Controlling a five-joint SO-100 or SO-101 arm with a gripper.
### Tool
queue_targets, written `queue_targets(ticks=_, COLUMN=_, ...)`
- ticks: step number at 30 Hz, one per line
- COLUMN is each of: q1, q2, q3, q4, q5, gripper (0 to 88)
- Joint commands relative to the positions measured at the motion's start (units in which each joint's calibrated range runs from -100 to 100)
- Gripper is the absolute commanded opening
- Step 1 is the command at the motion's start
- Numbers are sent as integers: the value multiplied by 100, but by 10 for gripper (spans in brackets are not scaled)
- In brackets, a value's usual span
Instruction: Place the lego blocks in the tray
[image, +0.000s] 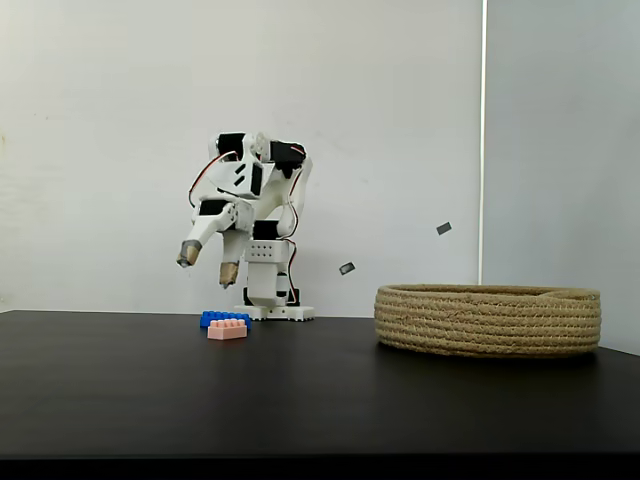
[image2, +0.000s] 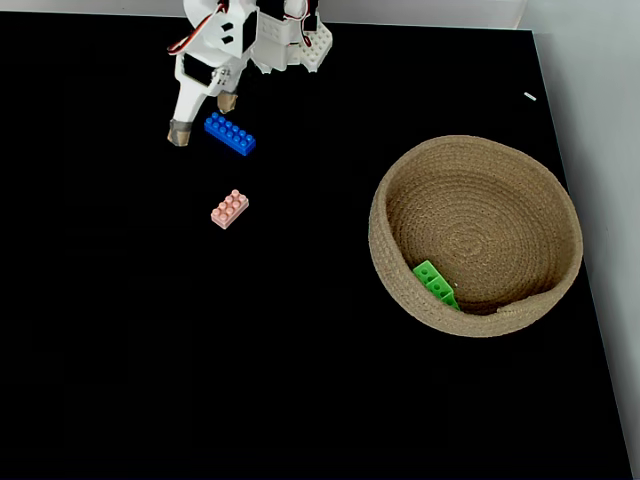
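Black and matte, the worktop (image: 320, 400) carries everything, with a white wall behind it in the side-on fixed view. No brand, label or readable writing shows on any item.

Farthest left in both fixed views is the white arm's claw (image: 208, 264) (image2: 204, 118), hanging above the worktop with its two tan-tipped fingers (image: 188, 254) spread apart and nothing between them. In the top-down fixed view the claw sits at about 11 o'clock on the worktop, its tips either side of the near end of the blue lego block (image2: 230, 134), though the side-on view shows the tips raised clear of it.

The blue lego block (image: 222, 318) lies flat, studs up, just in front of the arm's base (image: 275, 310). At about 6 o'clock from it in the top-down view, a little apart, lies the smaller pale pink lego block (image2: 230, 209), also studs up; in the side-on view the pink block (image: 227, 329) stands in front of the blue one and partly overlaps it.

Well to the right, at about 3 o'clock on the worktop, sits the coiled tan rope tray (image2: 395, 270) (image: 488, 320), round with low ribbed sides. Inside it, the bright green lego block (image2: 435, 284) rests tilted against the inner wall at about 7 o'clock of the tray.

Two small grey tabs (image: 444, 228) are stuck on the wall above the tray.
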Motion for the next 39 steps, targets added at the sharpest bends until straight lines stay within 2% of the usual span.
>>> queue_targets(ticks=1, q1=-102, q2=-649, q3=681, q4=62, q5=-132, gripper=421)
queue_targets(ticks=9, q1=137, q2=-1010, q3=1273, q4=-655, q5=-49, gripper=408)
queue_targets(ticks=18, q1=195, q2=-1019, q3=1894, q4=-1737, q5=10, gripper=353)
queue_targets(ticks=20, q1=195, q2=-1010, q3=1976, q4=-1796, q5=49, gripper=280)
queue_targets(ticks=22, q1=277, q2=-1036, q3=2012, q4=-1779, q5=117, gripper=35)
queue_targets(ticks=23, q1=352, q2=-1071, q3=2003, q4=-1762, q5=161, gripper=7)
queue_targets(ticks=27, q1=451, q2=-1199, q3=2094, q4=-1762, q5=264, gripper=1)
queue_targets(ticks=31, q1=154, q2=-1182, q3=2067, q4=-2071, q5=59, gripper=0)
queue_targets(ticks=36, q1=-300, q2=-1088, q3=1009, q4=-2221, q5=-190, gripper=0)
queue_targets(ticks=39, q1=-324, q2=-1010, q3=973, q4=-2221, q5=-29, gripper=2)
